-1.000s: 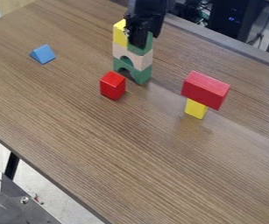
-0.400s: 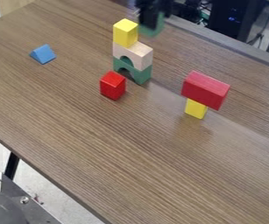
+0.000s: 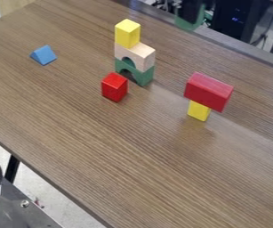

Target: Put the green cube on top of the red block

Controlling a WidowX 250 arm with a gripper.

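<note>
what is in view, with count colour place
green cube: 1, green, held at top
upper yellow block: 1, yellow, on pale arch
pale arch: 1, beige, on green arch
green arch: 1, green, on table
small block: 1, red, by green arch
big block: 1, red, on lower yellow block
lower yellow block: 1, yellow, on table
blue wedge: 1, blue, left
table: 1, brown, centre
leg: 1, black, lower left
cable: 1, black, lower left
panel: 1, grey, lower left
gear: several, black, behind table
pincer: 1, black, holding green cube
</note>
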